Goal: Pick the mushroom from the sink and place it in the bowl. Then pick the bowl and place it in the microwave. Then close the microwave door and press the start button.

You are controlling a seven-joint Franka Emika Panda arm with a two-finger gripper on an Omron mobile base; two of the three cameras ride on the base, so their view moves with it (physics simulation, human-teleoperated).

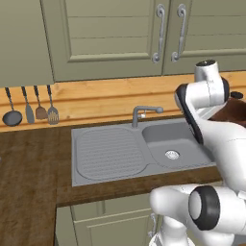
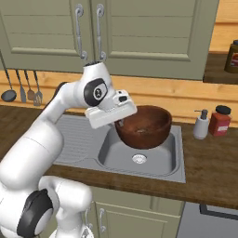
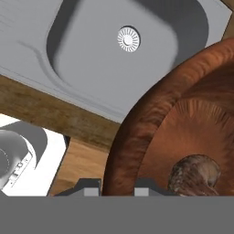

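Observation:
The dark brown bowl (image 2: 145, 125) hangs tilted above the basin of the grey sink (image 2: 160, 160), clear of its floor. My gripper (image 2: 122, 122) is shut on the bowl's left rim. In the hand view the rim (image 3: 137, 132) runs between my two fingertips (image 3: 117, 183), and the small brown mushroom (image 3: 196, 176) lies inside the bowl. In the left base view the sink (image 1: 108, 153) spreads under the faucet (image 1: 144, 113), and an edge of the bowl (image 1: 235, 113) peeks out behind my arm. The microwave and its door are out of view.
A soap dispenser (image 2: 201, 124) and a red jar (image 2: 219, 121) stand on the wooden counter right of the sink. Kitchen utensils (image 1: 30, 111) hang on the wall to the left. Closed cabinet doors (image 2: 88, 32) hang above the sink.

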